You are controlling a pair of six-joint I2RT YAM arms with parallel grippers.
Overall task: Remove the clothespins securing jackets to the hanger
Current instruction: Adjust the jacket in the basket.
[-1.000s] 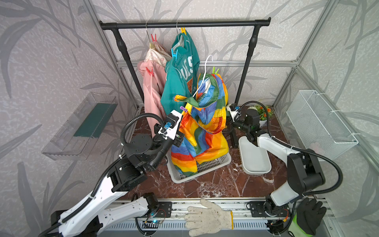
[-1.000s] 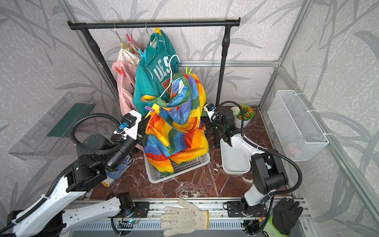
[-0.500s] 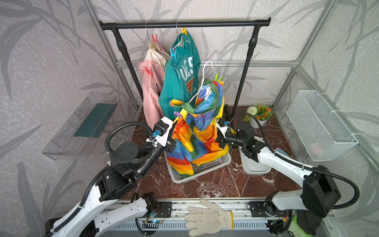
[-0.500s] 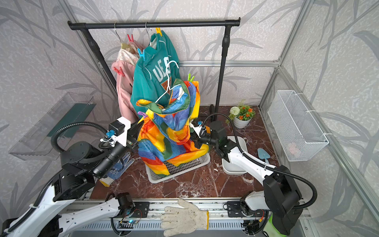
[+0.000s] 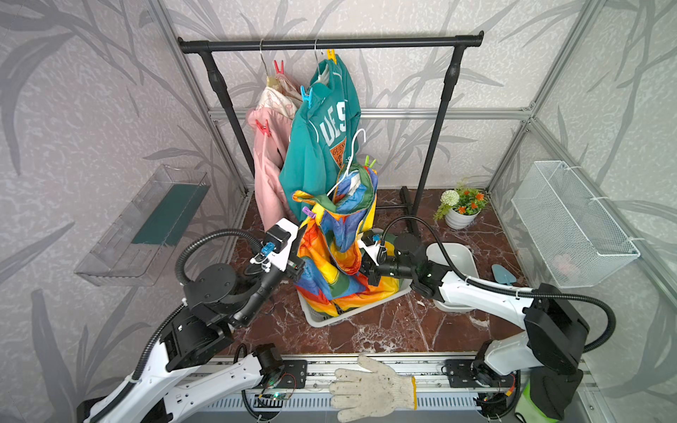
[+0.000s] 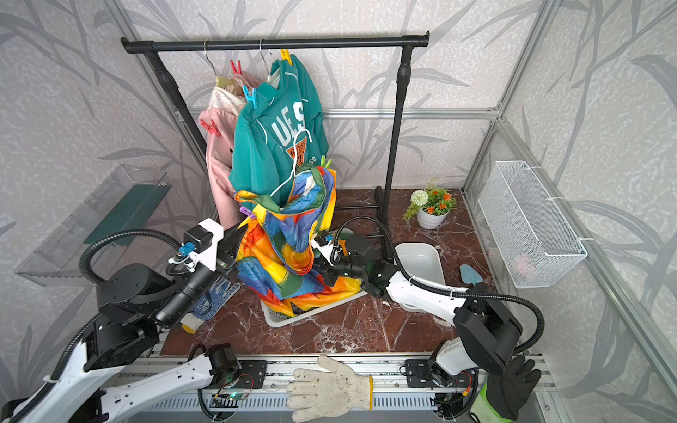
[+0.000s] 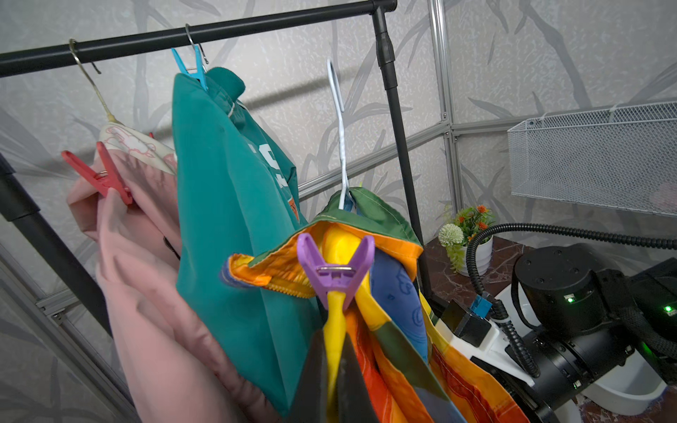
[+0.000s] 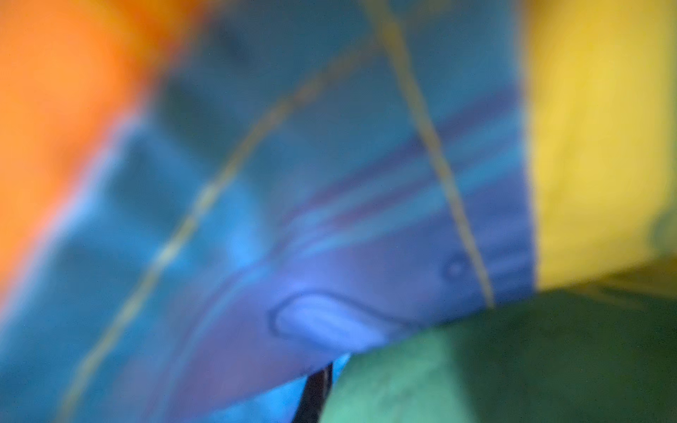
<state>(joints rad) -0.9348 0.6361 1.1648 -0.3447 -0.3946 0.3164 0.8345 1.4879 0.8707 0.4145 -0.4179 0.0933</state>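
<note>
- Pinching rainbow-striped jacket (image 5: 340, 256) cloth in left gripper (image 7: 333, 342), jaws pressed together, purple clothespin (image 7: 335, 271) clipped just above.
- Burying right gripper (image 5: 367, 273), jaws closed, in same jacket's folds; hold on cloth hidden.

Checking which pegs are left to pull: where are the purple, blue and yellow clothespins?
purple clothespin (image 7: 335, 273): left wrist view, on its spring hinge.
blue clothespin (image 7: 190, 70): left wrist view, on one handle leg.
yellow clothespin (image 5: 330, 55): in a top view, on its body.
</note>
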